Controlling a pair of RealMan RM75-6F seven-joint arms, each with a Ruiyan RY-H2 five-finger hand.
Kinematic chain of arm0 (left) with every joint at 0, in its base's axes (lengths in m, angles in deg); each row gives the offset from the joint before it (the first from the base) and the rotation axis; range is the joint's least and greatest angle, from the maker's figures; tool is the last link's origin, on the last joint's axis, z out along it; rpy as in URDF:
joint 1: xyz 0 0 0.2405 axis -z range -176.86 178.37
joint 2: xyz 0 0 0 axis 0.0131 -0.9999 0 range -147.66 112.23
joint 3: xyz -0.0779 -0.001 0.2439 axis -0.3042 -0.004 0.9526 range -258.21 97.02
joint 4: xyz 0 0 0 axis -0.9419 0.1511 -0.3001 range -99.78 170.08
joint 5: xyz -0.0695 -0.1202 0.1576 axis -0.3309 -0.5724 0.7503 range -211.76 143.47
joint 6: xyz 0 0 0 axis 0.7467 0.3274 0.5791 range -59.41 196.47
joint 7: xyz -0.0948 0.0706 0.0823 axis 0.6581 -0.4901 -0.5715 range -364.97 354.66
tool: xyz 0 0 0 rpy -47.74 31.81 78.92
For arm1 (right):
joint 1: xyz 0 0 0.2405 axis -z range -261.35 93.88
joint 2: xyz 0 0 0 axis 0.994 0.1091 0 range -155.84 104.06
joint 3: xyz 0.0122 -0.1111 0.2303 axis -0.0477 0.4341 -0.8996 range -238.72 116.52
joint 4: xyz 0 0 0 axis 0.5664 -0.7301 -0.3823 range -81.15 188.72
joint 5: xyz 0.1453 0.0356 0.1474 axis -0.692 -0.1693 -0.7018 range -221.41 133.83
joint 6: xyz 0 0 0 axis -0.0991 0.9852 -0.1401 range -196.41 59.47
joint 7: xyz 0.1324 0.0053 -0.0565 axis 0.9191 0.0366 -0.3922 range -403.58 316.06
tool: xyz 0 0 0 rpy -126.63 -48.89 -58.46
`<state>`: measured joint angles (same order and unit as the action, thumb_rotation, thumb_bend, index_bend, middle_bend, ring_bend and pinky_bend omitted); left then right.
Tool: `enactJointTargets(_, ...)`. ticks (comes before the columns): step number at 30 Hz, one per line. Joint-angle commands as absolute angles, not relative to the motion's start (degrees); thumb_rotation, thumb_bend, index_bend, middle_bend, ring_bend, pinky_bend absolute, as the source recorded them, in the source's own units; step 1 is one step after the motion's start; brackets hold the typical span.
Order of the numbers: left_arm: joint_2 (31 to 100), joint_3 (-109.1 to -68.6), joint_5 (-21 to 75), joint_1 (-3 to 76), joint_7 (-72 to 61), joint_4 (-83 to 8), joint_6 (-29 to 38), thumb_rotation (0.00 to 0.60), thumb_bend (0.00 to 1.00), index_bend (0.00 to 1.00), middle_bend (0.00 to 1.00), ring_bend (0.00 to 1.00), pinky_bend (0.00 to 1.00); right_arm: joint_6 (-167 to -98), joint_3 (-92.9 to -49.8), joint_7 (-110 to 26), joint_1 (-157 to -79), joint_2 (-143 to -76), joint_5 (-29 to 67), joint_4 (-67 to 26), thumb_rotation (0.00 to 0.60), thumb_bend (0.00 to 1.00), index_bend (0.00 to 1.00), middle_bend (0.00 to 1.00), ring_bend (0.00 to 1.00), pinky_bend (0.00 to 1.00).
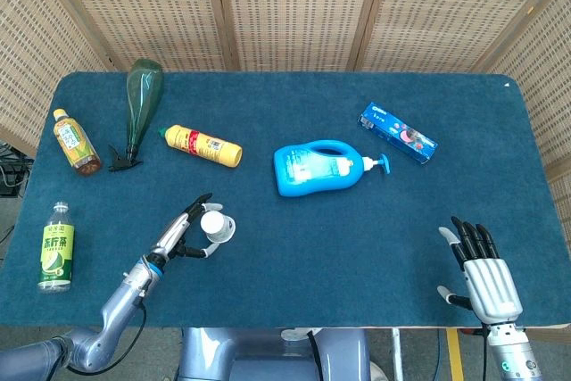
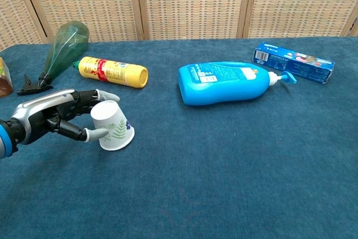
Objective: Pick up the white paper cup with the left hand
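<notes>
The white paper cup (image 1: 215, 225) (image 2: 113, 127), printed with a green leaf, is tipped over with its narrow base up and toward my left hand and its rim low against the blue table cloth. My left hand (image 1: 178, 234) (image 2: 53, 117) reaches in from the left and pinches the cup between its thumb below and a finger over the base; the other fingers are spread. My right hand (image 1: 482, 269) hovers flat over the table's front right edge, fingers apart and holding nothing. It shows only in the head view.
A blue pump bottle (image 1: 317, 168) (image 2: 224, 82) lies mid-table, a blue box (image 1: 398, 132) to its right. A yellow bottle (image 1: 203, 144) and a green spray bottle (image 1: 141, 104) lie behind the cup. Two tea bottles (image 1: 75, 142) (image 1: 56, 245) lie at the left edge.
</notes>
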<state>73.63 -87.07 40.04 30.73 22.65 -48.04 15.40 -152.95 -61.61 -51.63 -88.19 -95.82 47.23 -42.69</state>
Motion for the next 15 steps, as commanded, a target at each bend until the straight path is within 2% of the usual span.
enactJointTargets(1,73.03,-86.88,40.97,30.20,22.41,-47.89,14.18,0.596,0.32,0.14,0.00,0.00,0.00,-152.90,-61.62,-51.64,-88.21,-95.82,47.20,-42.68,0.600,0.00,0.00,0.00,0.00,0.00)
enactJointTargets(8,70.92,-87.25,44.12,29.10,21.53,-48.94,9.53,0.593,0.32,0.09,0.00,0.00,0.00,-152.90,-61.67,-51.95,-88.28,-95.97,47.24,-42.41,0.600,0.00,0.00,0.00,0.00,0.00)
enactJointTargets(10,70.35,-87.47,45.87,28.50,18.85,-48.90,6.23,0.595,0.32,0.07,0.00,0.00,0.00,-152.99,-61.69,-52.08,-88.27,-96.02,47.30,-42.30,0.600,0.00,0.00,0.00,0.00,0.00)
enactJointTargets(12,68.61,-87.20,49.32,26.91,7.93,-48.39,-0.86,0.595,0.29,0.07,0.00,0.00,0.00,-153.39,-61.90,-52.97,-88.23,-96.16,47.41,-41.75,0.600,0.00,0.00,0.00,0.00,0.00)
enactJointTargets(15,67.30,-86.43,50.75,24.16,-3.99,-50.59,-7.24,0.594,0.23,0.04,0.00,0.00,0.00,-153.54,-62.18,-53.37,-88.21,-96.31,47.07,-41.52,0.600,0.00,0.00,0.00,0.00,0.00)
